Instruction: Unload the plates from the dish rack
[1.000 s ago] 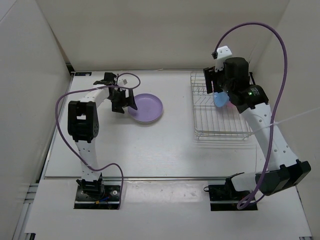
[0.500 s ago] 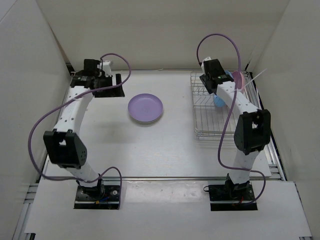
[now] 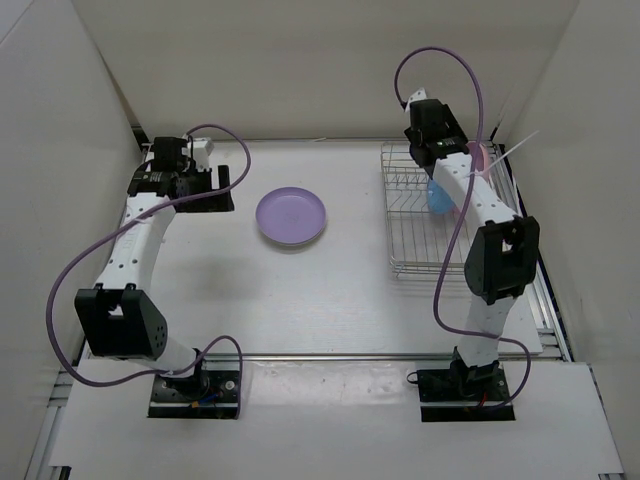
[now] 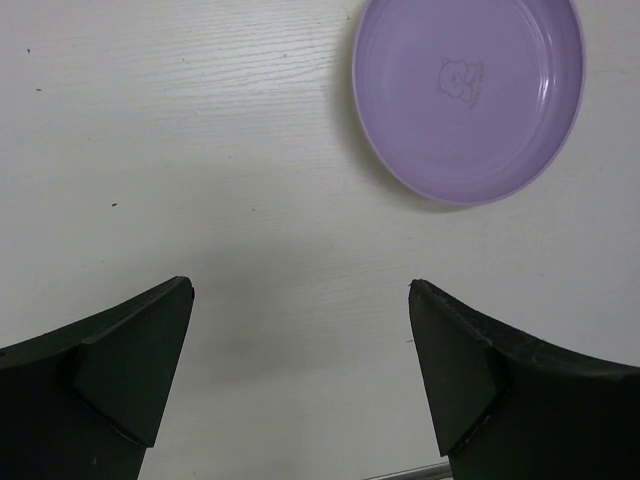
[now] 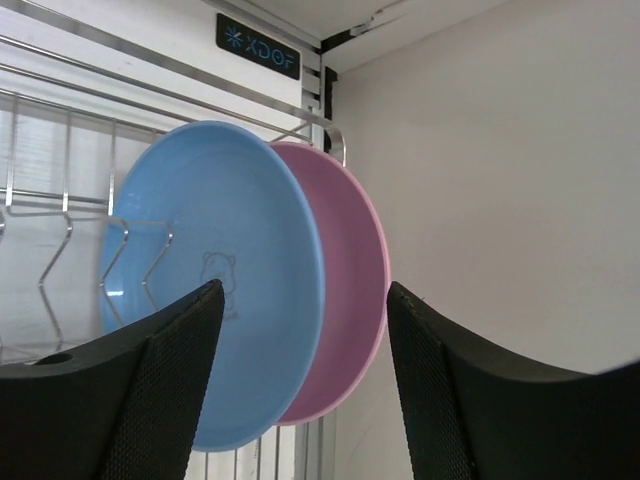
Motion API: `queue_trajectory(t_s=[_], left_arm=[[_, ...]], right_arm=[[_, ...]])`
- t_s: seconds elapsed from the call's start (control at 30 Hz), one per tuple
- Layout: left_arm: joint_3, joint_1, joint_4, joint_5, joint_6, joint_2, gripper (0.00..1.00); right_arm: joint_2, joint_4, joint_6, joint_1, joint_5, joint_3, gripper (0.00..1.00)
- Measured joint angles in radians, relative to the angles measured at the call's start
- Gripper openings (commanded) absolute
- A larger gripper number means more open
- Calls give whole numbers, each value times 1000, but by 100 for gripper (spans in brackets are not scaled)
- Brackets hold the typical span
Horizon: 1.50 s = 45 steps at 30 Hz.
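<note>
Left gripper (image 4: pixel 300 290) hangs wide open over the table (image 4: pixel 150 150), holding nothing; the purple plate (image 4: pixel 468 95) lies flat ahead of it, off to its right. Right gripper (image 5: pixel 305 290), jaws apart (nothing clamped), faces the blue plate (image 5: pixel 200 260) and pink plate (image 5: pixel 362 270), which stand on edge in the rack (image 5: pixel 60 200) just ahead.

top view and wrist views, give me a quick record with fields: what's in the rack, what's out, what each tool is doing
rack: dish rack, on the right side of the table
plates in rack: blue plate and pink plate, upright, side by side
plates out: purple plate, lying flat on the table
left tool: open, empty, over bare table near the purple plate
right tool: open, facing the two upright plates, gripping nothing
</note>
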Motion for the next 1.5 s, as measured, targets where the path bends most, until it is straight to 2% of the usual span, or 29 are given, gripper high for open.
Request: queue_trajectory(t_s=[0.23,0.47,0.7,0.77,0.87,0.9,0.97,1.0,1.13,1.5], left_arm=[[0,0,6,3,-1,-4,100],[0,0,10,4,-3,-19,100],[0,10,16,4,-3,-35,100],[0,14,17,6,-3,-35,100],[0,24,17,17,-3,-35,100],[0,28,17,21,-4,-35,100],[0,34,17,26,-4,-35,100],[0,38,17,29,-5,-35,100],[-2,50,16,38,-5,-36,100],[-4,85,17,66,-5,-45,100]], right_arm=[[55,15,-30,-35,37,0,62],[89,15,-43,-47,63,0,38],[92,15,-48,-45,87,0,28],[92,16,-47,-45,95,0,22],[92,17,-49,-45,108,0,21],[92,17,-49,-45,111,0,15],[92,18,-49,-45,119,0,13],[91,18,-50,-45,122,0,8],[92,19,-55,-44,138,0,0],[97,19,-112,-16,210,0,0]])
